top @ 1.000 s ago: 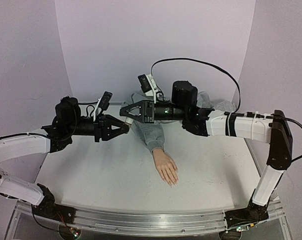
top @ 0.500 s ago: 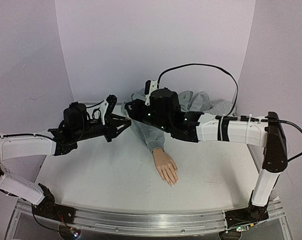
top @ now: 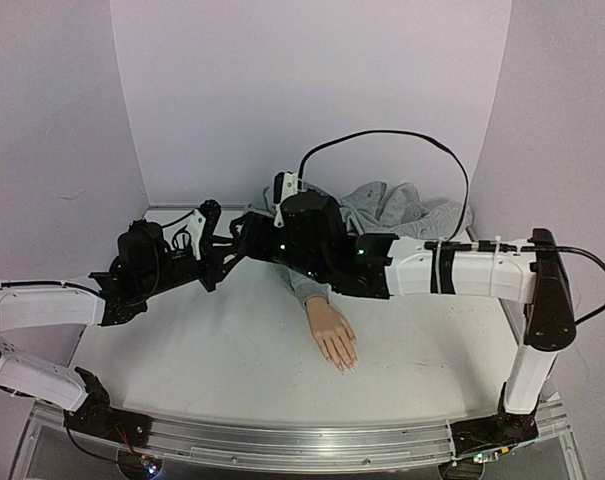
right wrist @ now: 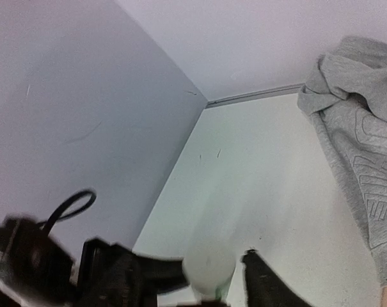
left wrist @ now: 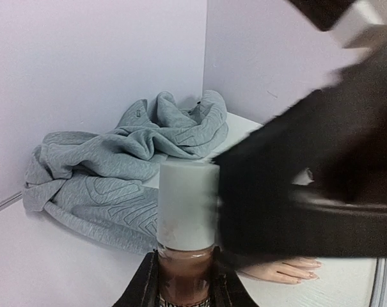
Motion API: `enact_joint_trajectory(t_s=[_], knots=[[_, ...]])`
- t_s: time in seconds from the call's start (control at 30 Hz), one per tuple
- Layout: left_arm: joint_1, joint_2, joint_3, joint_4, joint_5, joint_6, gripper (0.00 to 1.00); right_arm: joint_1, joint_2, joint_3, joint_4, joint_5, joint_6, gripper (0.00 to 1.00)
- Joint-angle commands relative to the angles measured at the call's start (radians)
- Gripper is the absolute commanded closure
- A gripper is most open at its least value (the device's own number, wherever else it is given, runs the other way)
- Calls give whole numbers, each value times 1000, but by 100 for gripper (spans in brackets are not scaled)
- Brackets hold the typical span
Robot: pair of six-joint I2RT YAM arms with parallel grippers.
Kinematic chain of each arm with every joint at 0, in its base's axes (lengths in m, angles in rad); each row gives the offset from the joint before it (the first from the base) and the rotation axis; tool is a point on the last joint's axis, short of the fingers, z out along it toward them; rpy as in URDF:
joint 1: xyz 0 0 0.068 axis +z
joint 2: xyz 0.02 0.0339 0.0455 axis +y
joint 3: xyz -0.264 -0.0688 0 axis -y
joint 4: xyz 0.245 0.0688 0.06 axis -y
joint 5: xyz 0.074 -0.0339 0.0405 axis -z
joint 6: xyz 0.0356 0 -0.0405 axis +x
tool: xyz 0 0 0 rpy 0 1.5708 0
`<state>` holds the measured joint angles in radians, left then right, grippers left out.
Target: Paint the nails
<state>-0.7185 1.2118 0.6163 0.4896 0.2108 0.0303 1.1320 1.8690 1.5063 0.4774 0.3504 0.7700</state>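
My left gripper (left wrist: pixel 185 265) is shut on a small bottle (left wrist: pixel 187 204) of brownish polish with a white cap that stands up out of the fingers. My right gripper (right wrist: pixel 215 268) is open, one finger on each side of that cap (right wrist: pixel 209 272), with a gap showing on the right. In the top view the two grippers meet at the back left, left gripper (top: pixel 222 262) against right gripper (top: pixel 247 232), and the bottle is hidden there. The mannequin hand (top: pixel 334 335) lies palm down mid-table, its pale nails (top: pixel 347 366) pointing toward me, apart from both grippers.
A crumpled grey sweatshirt (top: pixel 402 205) is heaped against the back wall, its sleeve running down to the hand's wrist. The right arm (top: pixel 462 270) stretches across the table above the sleeve. Walls close in at the back and on both sides.
My right gripper swung left over to the left gripper and opened its jaws around the bottle's cap. The left gripper drew back a little to the left, still holding the bottle.
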Motion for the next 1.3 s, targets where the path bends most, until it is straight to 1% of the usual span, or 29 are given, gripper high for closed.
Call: enact_joint_trajectory(t_s=[0.0,0.07,0.13,0.2,0.27,0.37,0.5,0.57,0.67,0.83,0.97,1.1,1.27], knots=[[11,-63,3,-6,-76,-82,100,-16,-181,-35,31,-103,-189,17],[12,-72,21,-73,-89,-101,100,-55,-243,-90,28,-186,-227,3],[21,-79,32,-117,-63,-119,100,-109,-297,-143,37,-311,-259,2],[41,-87,38,-126,18,-162,100,-174,-333,-185,37,-437,-291,2],[69,-83,52,-125,143,-217,100,-210,-361,-221,51,-560,-325,2],[85,-60,102,-121,352,-259,100,-225,-375,-260,87,-712,-376,2],[83,-6,185,-74,681,-327,100,-225,-363,-289,160,-823,-383,2],[79,18,220,-36,783,-374,100,-225,-350,-308,218,-879,-364,3],[53,23,235,-11,829,-393,100,-227,-320,-315,297,-944,-329,11],[32,31,241,5,841,-406,100,-226,-265,-314,442,-1054,-250,30],[26,40,238,14,848,-409,100,-225,-222,-294,498,-1095,-204,49],[27,48,238,20,853,-409,100,-223,-181,-276,559,-1135,-154,60],[27,56,239,23,850,-398,100,-217,-162,-270,570,-1140,-146,78]])
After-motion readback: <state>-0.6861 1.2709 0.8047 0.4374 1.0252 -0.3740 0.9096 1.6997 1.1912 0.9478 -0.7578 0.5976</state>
